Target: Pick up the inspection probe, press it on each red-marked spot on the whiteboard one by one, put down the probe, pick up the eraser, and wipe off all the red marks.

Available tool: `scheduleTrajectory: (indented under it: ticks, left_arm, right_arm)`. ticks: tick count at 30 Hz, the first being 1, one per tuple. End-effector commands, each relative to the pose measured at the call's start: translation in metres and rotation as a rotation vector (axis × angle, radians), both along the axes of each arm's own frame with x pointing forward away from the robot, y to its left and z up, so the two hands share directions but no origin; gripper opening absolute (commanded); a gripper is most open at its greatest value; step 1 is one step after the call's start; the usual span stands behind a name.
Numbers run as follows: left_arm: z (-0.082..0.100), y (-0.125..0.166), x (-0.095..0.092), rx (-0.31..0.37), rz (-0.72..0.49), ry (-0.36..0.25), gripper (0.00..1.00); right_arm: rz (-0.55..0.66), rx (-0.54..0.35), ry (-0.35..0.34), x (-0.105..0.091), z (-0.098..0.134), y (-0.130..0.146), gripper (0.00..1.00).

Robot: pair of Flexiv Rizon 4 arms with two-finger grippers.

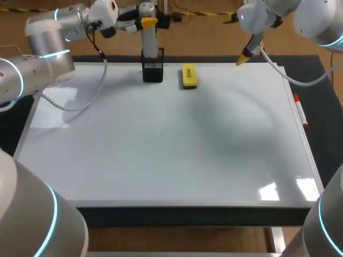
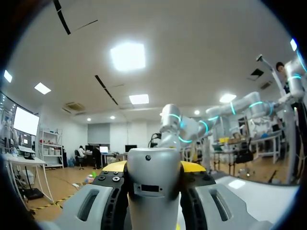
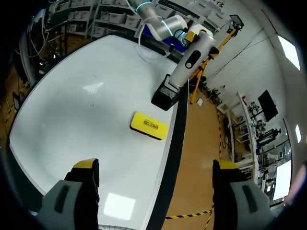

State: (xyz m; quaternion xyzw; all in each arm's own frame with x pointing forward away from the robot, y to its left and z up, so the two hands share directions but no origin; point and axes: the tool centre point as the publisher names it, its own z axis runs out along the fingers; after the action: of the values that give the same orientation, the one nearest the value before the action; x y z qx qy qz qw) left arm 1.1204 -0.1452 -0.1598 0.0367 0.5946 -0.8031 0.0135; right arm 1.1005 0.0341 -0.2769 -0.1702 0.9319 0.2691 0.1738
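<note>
The grey inspection probe (image 1: pixel 148 38) stands with its lower end in a black holder (image 1: pixel 153 71) at the far edge of the whiteboard (image 1: pixel 161 160). My left gripper (image 1: pixel 147 22) is shut on the probe's upper end; in the left wrist view the grey probe (image 2: pixel 153 189) fills the gap between the fingers. The yellow eraser (image 1: pixel 188 76) lies flat just right of the holder. My right gripper (image 1: pixel 245 55) hangs open above the board's far right edge, holding nothing. From the right wrist view the eraser (image 3: pixel 148 125), holder (image 3: pixel 165 97) and probe (image 3: pixel 193 56) lie ahead of the right gripper (image 3: pixel 156 170).
A red marker pen (image 1: pixel 299 111) lies along the whiteboard's right rim. The board's surface shows only faint specks near its middle. A grey cable droops from my left arm over the board's far left corner (image 1: pixel 80 104).
</note>
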Motion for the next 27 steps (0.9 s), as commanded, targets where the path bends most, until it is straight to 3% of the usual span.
scheduleTrajectory:
  ticks: [1, 27]
  left_arm:
    - [-0.007, -0.001, 0.005, -0.013, -0.009, 0.003, 0.0]
    - [-0.045, -0.004, 0.008, -0.015, -0.013, 0.035, 0.0]
  right_arm:
    - [0.001, -0.005, 0.002, 0.0, 0.001, 0.0, 1.0]
    - [0.001, -0.005, 0.002, 0.0, 0.001, 0.0, 1.0]
